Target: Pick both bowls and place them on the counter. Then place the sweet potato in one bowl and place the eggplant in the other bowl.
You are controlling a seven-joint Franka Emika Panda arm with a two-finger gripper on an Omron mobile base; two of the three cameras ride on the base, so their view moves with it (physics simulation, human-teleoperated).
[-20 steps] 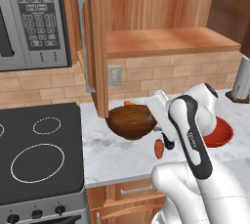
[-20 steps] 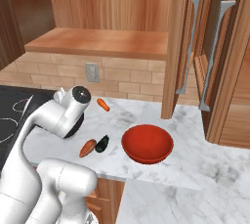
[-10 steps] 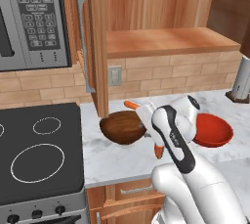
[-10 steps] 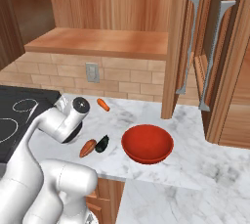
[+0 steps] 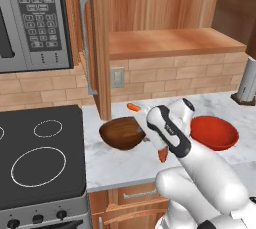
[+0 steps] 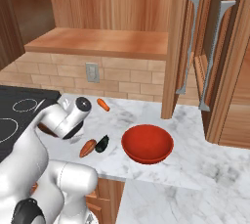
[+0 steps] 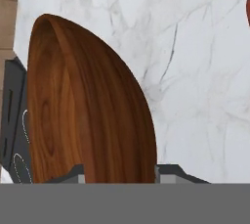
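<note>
My gripper [image 5: 144, 134] is shut on the rim of the dark brown wooden bowl [image 5: 121, 133], which is tilted low over the left part of the marbled counter [image 5: 120, 165]. In the hand view the wooden bowl [image 7: 88, 115] sits between the fingertips [image 7: 72, 174], seen edge-on over the counter [image 7: 205, 71]. I cannot tell whether it touches the stone. The red bowl [image 6: 146, 142] stands upright on the counter. Left of it lie the sweet potato [image 6: 88, 147] and the eggplant [image 6: 101, 143], touching each other. My arm hides the eggplant in the left base view.
An orange carrot [image 6: 103, 104] lies near the brick wall behind the vegetables. The black stovetop [image 5: 35, 163] borders the counter on the left. An open cabinet shelf [image 5: 170, 43] hangs above, with its door [image 5: 97, 48] standing out over the counter's left end.
My gripper has carried the wooden bowl a little to the left and lower toward the counter. The red bowl and vegetables have stayed put.
</note>
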